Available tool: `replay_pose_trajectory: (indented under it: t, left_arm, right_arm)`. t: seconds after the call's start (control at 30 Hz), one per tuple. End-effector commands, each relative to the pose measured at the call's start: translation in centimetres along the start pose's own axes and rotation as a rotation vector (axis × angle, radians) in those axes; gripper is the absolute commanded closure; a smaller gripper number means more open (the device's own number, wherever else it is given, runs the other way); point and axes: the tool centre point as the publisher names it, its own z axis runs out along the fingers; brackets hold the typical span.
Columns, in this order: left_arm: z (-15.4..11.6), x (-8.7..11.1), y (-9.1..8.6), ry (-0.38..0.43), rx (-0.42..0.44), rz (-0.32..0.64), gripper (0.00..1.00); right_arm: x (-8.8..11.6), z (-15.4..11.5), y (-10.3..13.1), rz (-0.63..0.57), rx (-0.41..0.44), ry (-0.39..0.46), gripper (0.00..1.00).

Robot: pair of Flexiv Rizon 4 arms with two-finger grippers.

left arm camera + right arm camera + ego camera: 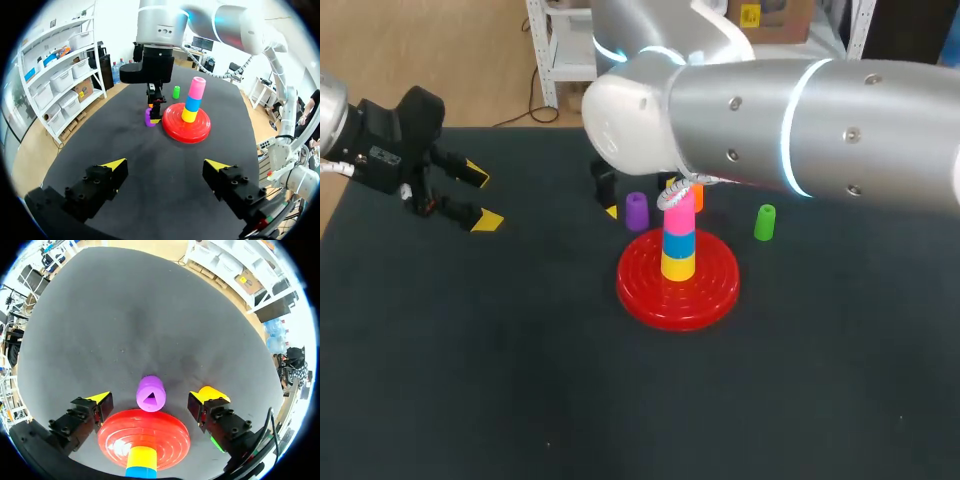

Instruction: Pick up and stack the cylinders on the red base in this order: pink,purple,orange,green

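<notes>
Six cylinders are in view, three stacked and three loose. On the one red base [677,290], near the middle of the dark table [470,380], a single column stands upright: a yellow cylinder [678,265] at the bottom, a blue cylinder [678,242] on it, and the pink cylinder [679,213] on top.

In the head view, the purple cylinder [636,211] stands on the table just off the base's rim at about 11 o'clock. The orange cylinder [698,196], half hidden behind the column and the right arm, is at about 12 o'clock. The green cylinder [765,222] stands apart at about 2 o'clock.

The right gripper [152,397] hangs over the purple cylinder with its two yellow-tipped fingers spread wide, one on each side and neither touching it. The left gripper [480,198] sits well away at the base's 10 o'clock, fingers apart and holding nothing.
</notes>
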Motion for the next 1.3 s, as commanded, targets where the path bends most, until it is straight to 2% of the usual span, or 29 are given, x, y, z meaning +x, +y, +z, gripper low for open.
replay_pose_trajectory:
  t: [0.03,0.07,0.1,0.13,0.2,0.3,0.47,0.9,0.93,0.97,1.03,1.17,1.3]
  left_arm:
    - [0.0,0.1,0.0,-0.004,-0.001,0.002,0.00]
    - [0.0,0.1,0.0,-0.004,-0.001,0.002,0.00]
    - [0.0,0.1,0.0,-0.004,-0.001,0.002,0.00]
    - [0.0,0.1,0.0,-0.004,-0.001,0.002,0.00]
    - [0.0,0.1,0.0,-0.004,-0.001,0.002,0.00]
    - [0.0,0.1,0.0,-0.004,-0.001,0.002,0.00]
    - [0.0,0.1,0.0,-0.004,-0.001,0.002,0.00]
    - [0.0,0.1,0.0,-0.004,-0.001,0.002,0.00]
    - [0.0,0.1,0.0,-0.004,-0.001,0.002,0.00]
    - [0.0,0.1,0.0,-0.004,-0.001,0.002,0.00]
    - [0.0,0.1,0.0,-0.004,-0.001,0.002,0.00]
    - [0.0,0.1,0.0,-0.004,-0.001,0.002,0.00]
    - [0.0,0.1,0.0,-0.004,-0.001,0.002,0.00]
  right_arm:
    - [0.7,-0.1,-0.1,0.001,0.002,-0.097,0.12]
    - [0.7,-0.1,-0.1,0.002,0.002,-0.096,0.13]
    - [0.7,-0.1,-0.1,0.002,0.003,-0.095,0.18]
    - [0.7,0.0,-0.1,0.002,0.004,-0.094,0.34]
    - [0.7,0.0,-0.1,0.003,0.005,-0.092,0.50]
    - [0.7,0.0,-0.1,0.001,0.007,-0.091,0.58]
    - [0.7,0.1,0.0,0.000,0.011,-0.091,0.62]
    - [0.1,0.3,0.4,-0.007,0.014,-0.087,0.62]
    - [0.1,0.3,0.4,-0.008,0.015,-0.087,0.65]
    - [0.1,0.3,0.4,-0.009,0.015,-0.087,0.72]
    - [0.0,0.3,0.5,-0.011,0.023,-0.082,1.00]
    - [0.2,-0.9,0.4,-0.011,0.029,-0.083,1.00]
    - [0.4,-3.3,0.0,0.003,0.031,-0.107,1.00]
